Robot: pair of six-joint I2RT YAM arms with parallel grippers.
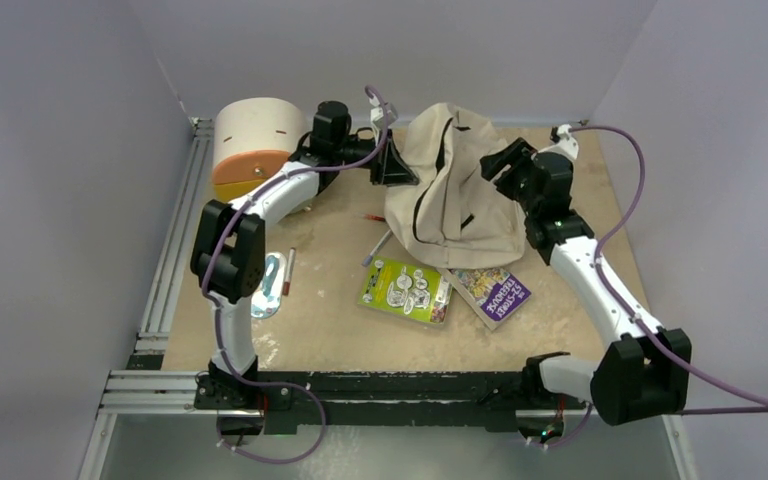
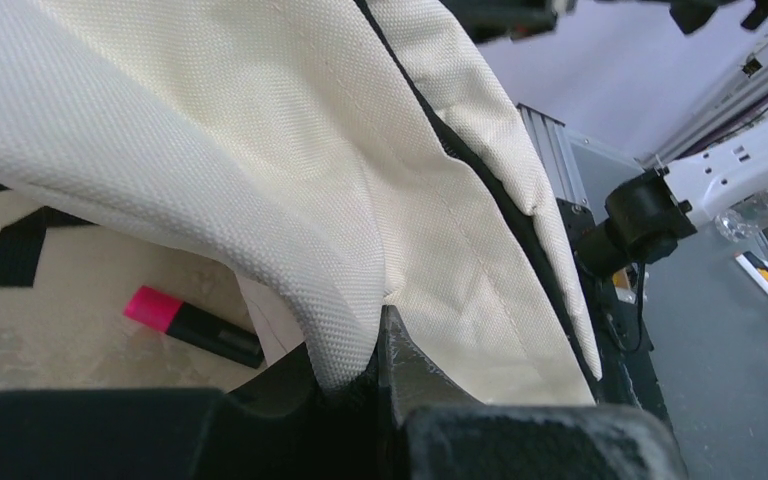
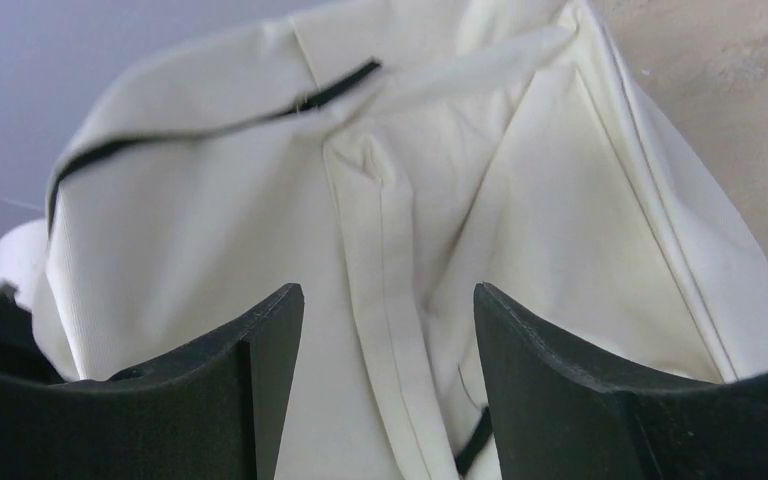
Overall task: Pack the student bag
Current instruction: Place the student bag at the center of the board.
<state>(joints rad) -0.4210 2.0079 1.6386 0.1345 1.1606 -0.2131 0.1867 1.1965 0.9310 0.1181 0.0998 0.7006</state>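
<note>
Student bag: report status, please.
Left end effector shut on student bag fabric. Right end effector open, facing it. Green book, purple book lie outside.

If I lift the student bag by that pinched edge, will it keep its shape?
Probably floppy: the student bag drapes in folds where the left end effector pinches its fabric. Likely light, since one pinch props the cloth up. A push would probably crumple it, not slide it.

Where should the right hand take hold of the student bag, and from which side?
Probably the raised fold on the student bag, coming from the right: that ridge stands inside the open right hand, and the left hand pins the opposite edge.
</note>
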